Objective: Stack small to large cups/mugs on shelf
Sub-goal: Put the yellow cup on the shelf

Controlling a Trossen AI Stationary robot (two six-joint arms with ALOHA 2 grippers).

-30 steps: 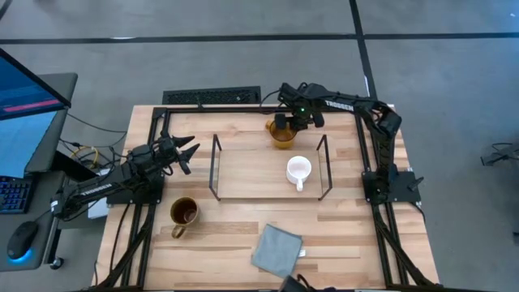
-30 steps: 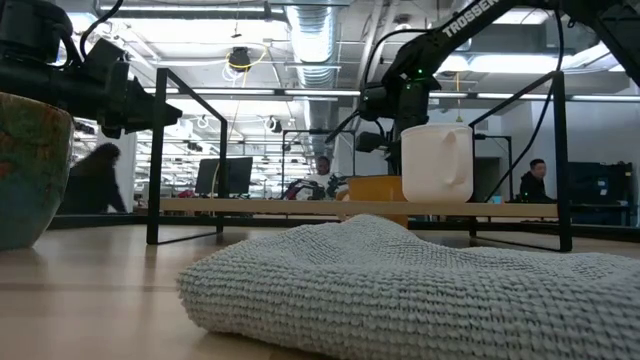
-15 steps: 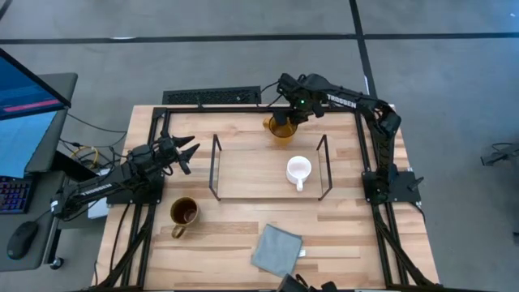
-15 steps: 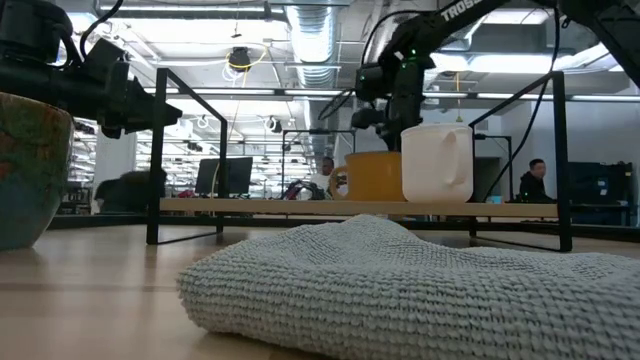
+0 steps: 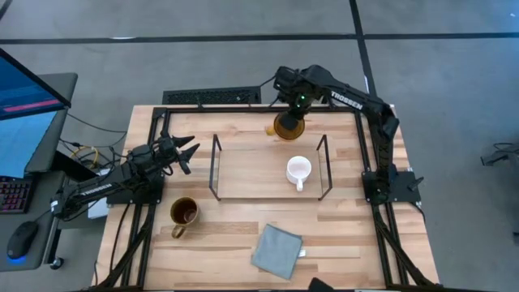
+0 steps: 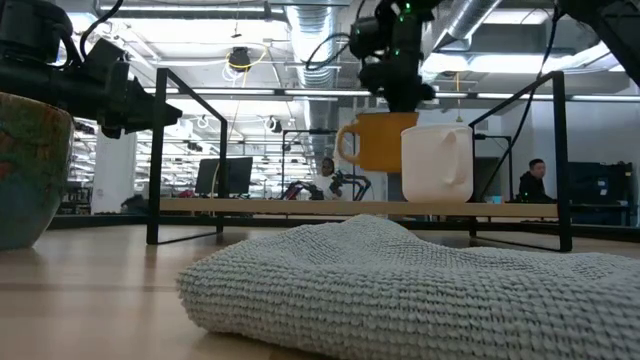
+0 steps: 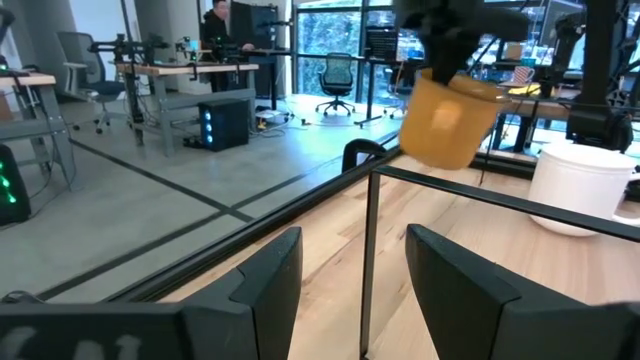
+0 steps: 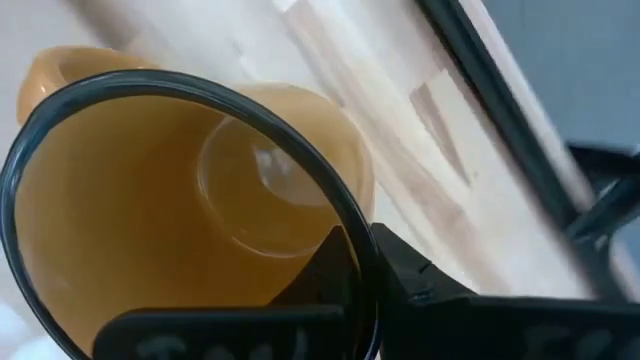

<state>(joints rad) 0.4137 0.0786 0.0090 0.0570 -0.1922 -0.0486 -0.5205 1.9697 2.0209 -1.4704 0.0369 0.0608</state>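
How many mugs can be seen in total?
3: small white mug on the wooden shelf; amber glass mug lifted by right gripper; brownish-tan mug on table near left gripper.

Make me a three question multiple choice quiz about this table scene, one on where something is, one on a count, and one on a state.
1. Where is the white mug?
A. on the shelf
B. on the grey cloth
C. off the table

2. How many mugs show in the high view?
A. two
B. three
C. five

3. What state is the amber mug in?
A. lying on its side on the tabletop
B. lifted clear of the board by the right gripper
C. nested inside the white mug

Answers:
1. A, since the high view shows it on the light board between the wire frames.
2. B, white, amber and the brownish-tan mug.
3. B, since the low view shows it hanging above board level, the right fingers clamped on its rim. The left gripper waits open beside the shelf.
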